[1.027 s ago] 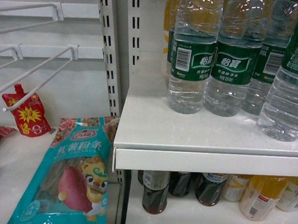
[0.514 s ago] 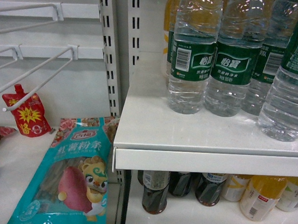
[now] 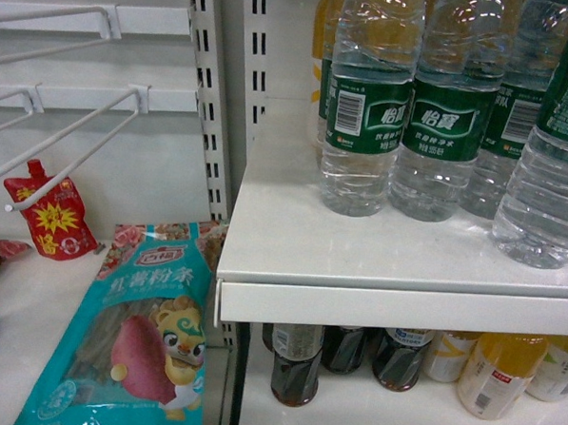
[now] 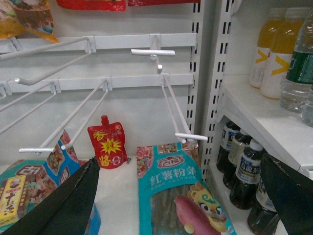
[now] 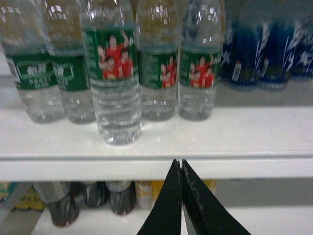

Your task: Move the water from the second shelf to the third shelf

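Note:
Several water bottles (image 3: 365, 112) with green labels stand in rows on a white shelf (image 3: 291, 251); neither gripper shows in the head view. In the right wrist view one water bottle (image 5: 113, 73) stands nearest the shelf's front edge (image 5: 234, 164), ahead of its row. My right gripper (image 5: 179, 162) is shut and empty, its tips level with that front edge, right of and below this bottle. My left gripper (image 4: 178, 159) is wide open with nothing in it, over the snack bay left of the shelves.
Dark tea bottles (image 3: 295, 365) and yellow drinks (image 3: 500, 371) fill the shelf below. Blue cans (image 5: 259, 49) stand right of the water. Left of the upright (image 3: 212, 123) are wire hooks (image 4: 176, 105), a teal snack packet (image 3: 134, 347) and a red pouch (image 3: 50, 215).

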Robot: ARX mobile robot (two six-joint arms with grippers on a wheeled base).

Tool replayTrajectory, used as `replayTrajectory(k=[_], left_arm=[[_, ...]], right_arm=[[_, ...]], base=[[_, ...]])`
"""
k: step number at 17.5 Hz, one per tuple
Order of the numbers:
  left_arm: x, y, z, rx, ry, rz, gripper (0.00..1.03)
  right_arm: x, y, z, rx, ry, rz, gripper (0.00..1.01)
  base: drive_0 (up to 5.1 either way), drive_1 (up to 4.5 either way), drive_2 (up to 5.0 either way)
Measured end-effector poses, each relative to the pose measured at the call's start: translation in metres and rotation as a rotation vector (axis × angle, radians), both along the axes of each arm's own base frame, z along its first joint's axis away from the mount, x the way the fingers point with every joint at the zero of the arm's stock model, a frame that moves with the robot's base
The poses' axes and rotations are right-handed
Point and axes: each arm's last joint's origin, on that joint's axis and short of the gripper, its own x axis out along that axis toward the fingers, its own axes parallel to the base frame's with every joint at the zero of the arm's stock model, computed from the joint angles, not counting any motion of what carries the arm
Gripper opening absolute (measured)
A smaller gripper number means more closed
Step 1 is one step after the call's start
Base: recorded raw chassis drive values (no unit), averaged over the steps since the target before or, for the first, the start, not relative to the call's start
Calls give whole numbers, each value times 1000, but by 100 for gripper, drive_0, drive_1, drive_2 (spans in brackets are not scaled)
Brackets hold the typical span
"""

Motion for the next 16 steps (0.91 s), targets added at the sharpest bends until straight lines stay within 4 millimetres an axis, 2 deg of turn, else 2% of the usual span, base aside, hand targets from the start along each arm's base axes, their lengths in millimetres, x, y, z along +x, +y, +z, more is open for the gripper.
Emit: replayTrajectory(k=[1, 5, 12, 13, 14, 16], left_arm=[[0, 0, 0, 0, 0, 0, 98], [0, 0, 0, 0, 0, 0, 98], [0, 0, 0, 0, 0, 0, 98], [0, 0, 0, 0, 0, 0, 98], [0, 0, 0, 0, 0, 0, 98], [0, 0, 0, 0, 0, 0, 98]], right_arm=[[-6, 0, 3, 0, -45, 0, 2], [-6, 0, 2, 0, -37, 0, 3], [-6, 0, 2, 0, -38, 0, 91], [-6, 0, 2, 1, -38, 0, 100], [-6, 0, 2, 0, -38, 0, 97], [-6, 0, 2, 0, -38, 0, 98]], base=[[0, 0, 0], [0, 0, 0], [0, 0, 0], [0, 0, 0], [0, 0, 0], [0, 0, 0]])
